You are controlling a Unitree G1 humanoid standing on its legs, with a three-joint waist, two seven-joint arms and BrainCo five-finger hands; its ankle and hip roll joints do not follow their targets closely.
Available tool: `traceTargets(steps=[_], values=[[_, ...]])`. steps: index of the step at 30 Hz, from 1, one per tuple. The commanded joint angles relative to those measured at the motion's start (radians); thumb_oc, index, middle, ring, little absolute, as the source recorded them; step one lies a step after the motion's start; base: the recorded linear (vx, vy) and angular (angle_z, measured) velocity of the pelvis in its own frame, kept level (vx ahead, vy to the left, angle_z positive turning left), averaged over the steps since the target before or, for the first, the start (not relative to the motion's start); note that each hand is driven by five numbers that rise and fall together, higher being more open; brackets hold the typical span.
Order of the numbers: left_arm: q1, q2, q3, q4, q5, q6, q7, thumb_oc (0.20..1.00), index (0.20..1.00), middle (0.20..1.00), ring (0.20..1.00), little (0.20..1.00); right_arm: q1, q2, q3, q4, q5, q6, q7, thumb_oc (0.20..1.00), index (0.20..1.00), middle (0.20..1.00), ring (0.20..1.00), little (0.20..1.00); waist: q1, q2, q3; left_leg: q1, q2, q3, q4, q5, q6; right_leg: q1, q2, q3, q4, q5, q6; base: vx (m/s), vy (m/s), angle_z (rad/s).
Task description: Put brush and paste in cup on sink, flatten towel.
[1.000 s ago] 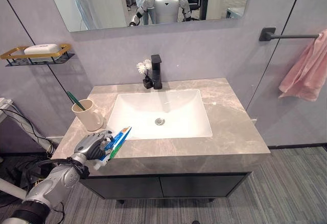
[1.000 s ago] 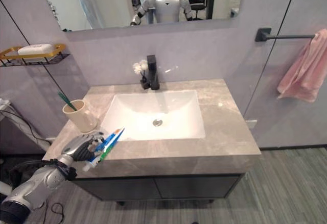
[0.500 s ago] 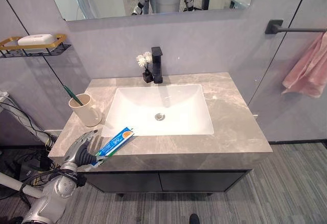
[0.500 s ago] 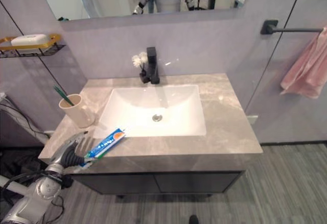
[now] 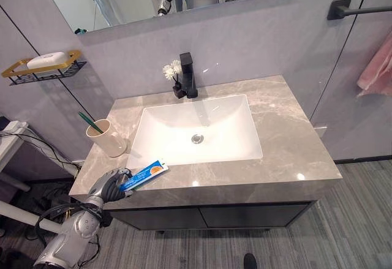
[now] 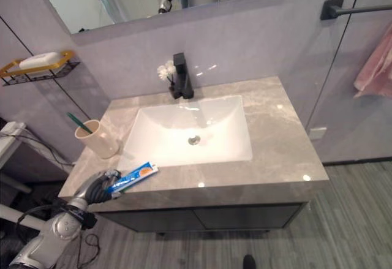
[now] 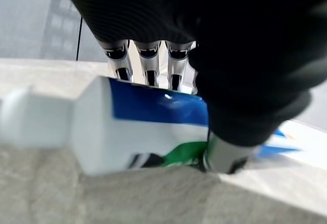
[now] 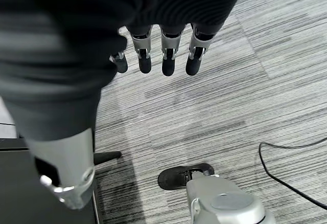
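With the left hand [image 5: 109, 186] clenched on the cap end of the toothpaste tube [image 5: 144, 175] at the bench's [image 5: 288, 152] lower-left edge, a loose hold could drop it short of the cup [image 5: 106, 138].

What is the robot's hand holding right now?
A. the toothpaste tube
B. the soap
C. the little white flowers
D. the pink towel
A: the left hand has its fingers curled round the cap end of the toothpaste tube, which rests on the counter in front of the sink.
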Motion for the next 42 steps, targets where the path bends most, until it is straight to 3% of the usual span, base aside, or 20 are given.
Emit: traceTargets(steps=[1,10,16,21,23,24,25,26,27,28,29,31,34,35,36,38,42], values=[[-0.099,0.016,-0.004,0.031,-0.002,-0.012,-0.011,0.2,0.2,0.2,0.2,0.2,-0.048,0.009,0.018,0.03,0.006,-0.017,-0.015,1.0,1.0,1.0,1.0,1.0,-0.035,-0.058,0.02,-0.035,0.038,-0.044,0.01,0.074,-0.043,0.066,-0.056,0.031,0.008,-0.042,0.062,0.0,0.0,0.0],[-0.068,0.085,0.021,-0.033,0.018,-0.041,-0.013,0.2,0.2,0.2,0.2,0.2,-0.03,0.037,0.019,0.052,0.019,-0.021,-0.009,1.0,1.0,1.0,1.0,1.0,-0.032,-0.083,0.011,-0.016,0.042,-0.042,0.01,0.062,-0.041,0.084,-0.053,0.026,0.008,-0.048,0.063,0.0,0.0,0.0],[-0.054,0.107,0.079,-0.019,0.08,-0.068,0.082,0.2,0.2,0.2,0.2,0.2,-0.03,0.038,-0.039,0.006,0.117,-0.06,-0.031,1.0,1.0,1.0,1.0,1.0,-0.031,-0.107,0.005,-0.009,0.041,-0.04,0.01,0.056,-0.04,0.087,-0.053,0.027,0.008,-0.044,0.068,0.0,0.0,0.0],[-0.058,0.138,0.147,-0.04,0.115,-0.094,0.163,0.2,0.2,0.2,0.2,0.2,-0.03,-0.024,-0.132,-0.076,0.186,-0.104,-0.075,1.0,1.0,1.0,1.0,1.0,-0.035,-0.125,-0.004,-0.005,0.042,-0.037,0.01,0.05,-0.04,0.087,-0.054,0.033,0.008,-0.04,0.073,-0.01,0.003,0.0],[-0.074,0.16,0.195,-0.079,0.123,-0.111,0.205,0.2,0.2,0.2,0.2,0.2,-0.022,-0.103,-0.2,-0.176,0.193,-0.133,-0.117,1.0,1.0,1.0,1.0,1.0,-0.044,-0.136,-0.012,-0.003,0.042,-0.034,0.01,0.047,-0.041,0.087,-0.056,0.033,0.008,-0.038,0.076,-0.02,0.02,-0.01],[-0.11,0.163,0.233,-0.12,0.127,-0.122,0.254,0.2,0.2,0.2,0.2,0.2,-0.001,-0.172,-0.274,-0.37,0.182,-0.162,-0.183,1.0,1.0,1.0,1.0,1.0,-0.058,-0.142,-0.017,-0.002,0.041,-0.031,0.01,0.047,-0.039,0.085,-0.057,0.037,0.008,-0.03,0.077,0.0,0.038,0.0],[-0.111,0.163,0.232,-0.121,0.127,-0.121,0.254,0.2,0.2,0.2,0.2,0.2,0.002,-0.17,-0.277,-0.375,0.18,-0.158,-0.186,1.0,1.0,1.0,1.0,1.0,-0.056,-0.141,-0.019,-0.001,0.041,-0.033,0.01,0.042,-0.039,0.086,-0.057,0.037,0.008,-0.035,0.078,-0.02,0.039,0.0],[-0.132,0.16,0.253,-0.151,0.128,-0.124,0.275,0.2,0.2,0.2,0.2,0.2,0.013,-0.195,-0.316,-0.521,0.165,-0.177,-0.227,1.0,1.0,1.0,1.0,1.0,-0.063,-0.142,-0.023,0.0,0.04,-0.031,0.01,0.039,-0.037,0.086,-0.058,0.039,0.008,-0.034,0.08,-0.04,0.032,-0.01],[-0.165,0.153,0.299,-0.213,0.143,-0.128,0.309,0.2,0.2,0.2,0.2,0.2,0.037,-0.216,-0.376,-0.819,0.096,-0.212,-0.28,1.0,1.0,1.0,1.0,1.0,-0.076,-0.147,-0.029,-0.002,0.038,-0.026,0.01,0.046,-0.033,0.078,-0.06,0.045,0.009,-0.019,0.078,-0.02,0.036,-0.03],[-0.164,0.153,0.299,-0.215,0.143,-0.128,0.308,0.2,0.2,0.2,0.2,0.2,0.041,-0.212,-0.379,-0.827,0.092,-0.207,-0.283,1.0,1.0,1.0,1.0,1.0,-0.075,-0.145,-0.033,0.002,0.039,-0.027,0.01,0.034,-0.033,0.082,-0.06,0.045,0.008,-0.029,0.08,-0.03,0.041,-0.07],[-0.229,0.142,0.313,-0.28,0.15,-0.138,0.33,0.2,0.2,0.2,0.2,0.2,0.028,-0.223,-0.398,-1.061,0.04,-0.249,-0.284,1.0,1.0,1.0,1.0,1.0,-0.086,-0.148,-0.042,0.007,0.038,-0.021,0.01,0.032,-0.029,0.079,-0.06,0.051,0.011,-0.024,0.081,0.02,0.036,-0.09],[-0.311,0.141,0.286,-0.303,0.131,-0.141,0.328,0.2,0.2,0.2,0.2,0.2,-0.029,-0.229,-0.373,-1.169,0.04,-0.272,-0.276,1.0,1.0,1.0,1.0,1.0,-0.087,-0.155,-0.051,0.007,0.036,-0.017,0.01,0.034,-0.027,0.076,-0.06,0.056,0.01,-0.02,0.081,-0.04,0.015,-0.07],[-0.445,0.134,0.221,-0.33,0.083,-0.145,0.323,0.2,0.2,0.2,0.2,0.2,-0.147,-0.255,-0.215,-1.333,0.101,-0.272,-0.143,1.0,1.0,1.0,1.0,1.0,-0.082,-0.167,-0.06,0.01,0.038,-0.01,0.01,0.037,-0.026,0.076,-0.057,0.063,0.01,-0.018,0.081,-0.05,-0.013,-0.1],[-0.499,0.129,0.182,-0.329,0.066,-0.146,0.317,0.2,0.2,0.2,0.2,0.2,-0.194,-0.256,-0.143,-1.378,0.145,-0.263,-0.094,1.0,1.0,1.0,1.0,1.0,-0.08,-0.171,-0.062,0.012,0.039,-0.008,0.01,0.04,-0.026,0.077,-0.055,0.065,0.01,-0.018,0.08,-0.04,-0.031,-0.17],[-0.599,0.115,0.099,-0.336,0.033,-0.148,0.309,0.2,0.2,0.2,0.2,0.2,-0.305,-0.233,0.026,-1.45,0.29,-0.246,0.018,1.0,1.0,1.0,1.0,1.0,-0.07,-0.176,-0.066,0.018,0.043,-0.005,0.01,0.04,-0.028,0.083,-0.051,0.066,0.013,-0.022,0.079,-0.02,-0.031,-0.13],[-0.635,0.117,0.063,-0.327,0.024,-0.148,0.3,0.2,0.2,0.2,0.2,0.2,-0.336,-0.235,0.068,-1.428,0.335,-0.227,0.036,1.0,1.0,1.0,1.0,1.0,-0.068,-0.18,-0.068,0.014,0.043,-0.007,0.01,0.045,-0.029,0.081,-0.051,0.063,0.012,-0.019,0.078,-0.02,-0.016,-0.02],[-0.741,0.077,-0.057,-0.322,-0.01,-0.139,0.276,0.2,0.2,0.2,0.2,0.2,-0.526,-0.081,0.299,-1.359,0.532,-0.202,0.061,1.0,1.0,1.0,1.0,1.0,-0.045,-0.188,-0.072,0.011,0.051,-0.016,0.01,0.055,-0.034,0.092,-0.045,0.052,0.015,-0.025,0.07,-0.02,-0.026,0.02]])
